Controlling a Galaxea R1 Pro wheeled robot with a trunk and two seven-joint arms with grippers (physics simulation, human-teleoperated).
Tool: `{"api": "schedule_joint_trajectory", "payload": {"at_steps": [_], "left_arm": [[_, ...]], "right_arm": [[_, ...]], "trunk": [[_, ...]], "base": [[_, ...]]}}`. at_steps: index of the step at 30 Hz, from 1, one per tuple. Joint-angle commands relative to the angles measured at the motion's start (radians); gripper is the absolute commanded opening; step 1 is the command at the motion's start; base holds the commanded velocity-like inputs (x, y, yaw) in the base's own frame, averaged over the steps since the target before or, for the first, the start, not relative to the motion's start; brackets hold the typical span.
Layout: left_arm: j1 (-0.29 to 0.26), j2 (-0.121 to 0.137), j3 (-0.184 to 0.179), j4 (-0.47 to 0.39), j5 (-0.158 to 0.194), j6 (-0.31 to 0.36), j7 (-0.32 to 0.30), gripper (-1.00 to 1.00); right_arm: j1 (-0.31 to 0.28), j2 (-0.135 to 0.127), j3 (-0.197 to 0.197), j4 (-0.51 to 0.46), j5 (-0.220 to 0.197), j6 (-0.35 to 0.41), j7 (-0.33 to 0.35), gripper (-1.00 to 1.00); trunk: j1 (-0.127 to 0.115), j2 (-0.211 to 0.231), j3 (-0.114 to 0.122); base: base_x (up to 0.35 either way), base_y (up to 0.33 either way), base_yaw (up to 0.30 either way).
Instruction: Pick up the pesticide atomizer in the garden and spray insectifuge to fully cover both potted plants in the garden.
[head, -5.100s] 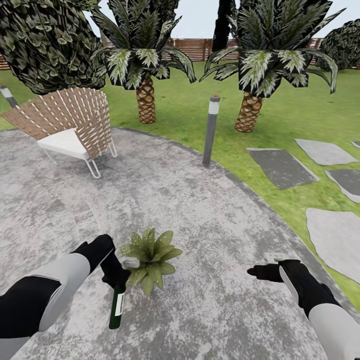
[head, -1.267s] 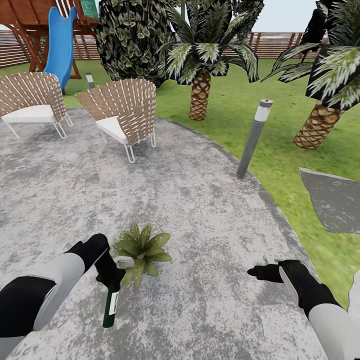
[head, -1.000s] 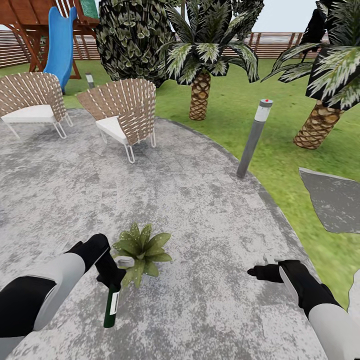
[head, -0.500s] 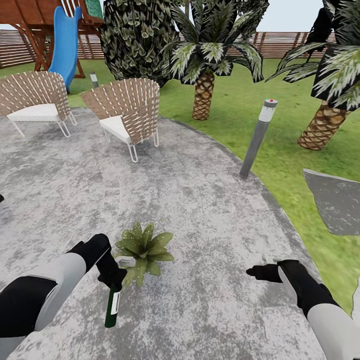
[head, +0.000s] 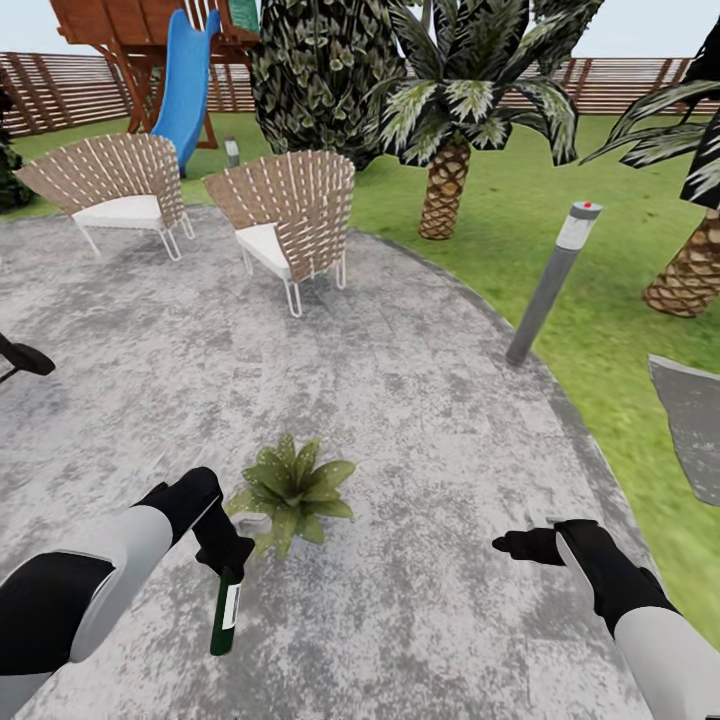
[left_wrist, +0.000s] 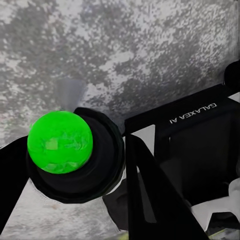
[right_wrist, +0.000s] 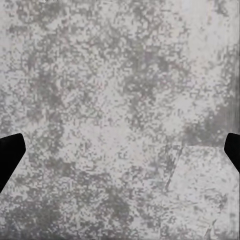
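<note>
Your L gripper (head: 232, 556) grips the pesticide atomizer (head: 225, 612) hanging bottle-down just beside the potted plant (head: 292, 488); R gripper (head: 508, 544) open, well apart.

The head camera looks forward and down over both arms onto grey paving (head: 400, 400), with lawn (head: 600, 300) and fence (head: 60, 90) far off at the frame's top. Each wrist camera faces the same paving (left_wrist: 150, 45) (right_wrist: 120, 100) from close above, sharing that ground with the head view.

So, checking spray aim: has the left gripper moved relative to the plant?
Barely: the left gripper still holds the atomizer beside the potted plant; the camera turned.
</note>
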Motion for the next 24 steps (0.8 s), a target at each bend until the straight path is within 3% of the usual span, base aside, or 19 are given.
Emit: {"api": "schedule_joint_trajectory", "payload": {"at_steps": [1, 9, 14, 19, 24], "left_arm": [[-0.001, 0.0, -0.008, -0.002, -0.001, 0.005, -0.008, -1.0], [-0.001, 0.0, -0.008, -0.001, -0.001, 0.005, -0.008, -1.0], [-0.001, 0.0, -0.009, -0.001, -0.001, 0.005, -0.008, -1.0], [-0.001, 0.0, -0.009, -0.001, -0.001, 0.005, -0.007, -1.0], [-0.001, 0.0, -0.01, -0.002, -0.001, 0.005, -0.008, -1.0]], "right_arm": [[0.0, 0.0, -0.002, -0.001, -0.001, 0.005, 0.003, 1.0], [0.0, 0.0, -0.002, -0.001, -0.001, 0.005, 0.003, 1.0], [0.0, 0.0, -0.002, -0.001, -0.002, 0.005, 0.003, 1.0], [0.0, 0.0, -0.002, -0.001, -0.002, 0.005, 0.003, 1.0], [0.0, 0.0, -0.002, -0.001, -0.002, 0.005, 0.003, 1.0]], "trunk": [[0.0, 0.0, -0.001], [0.0, 0.0, -0.006], [0.0, 0.0, -0.007], [0.0, 0.0, -0.007], [0.0, 0.0, -0.007]], "base": [[0.0, -0.333, 0.263], [0.018, -0.333, 0.261], [0.096, -0.304, 0.071], [0.015, -0.039, 0.008], [0.001, -0.002, 0.181]]}}
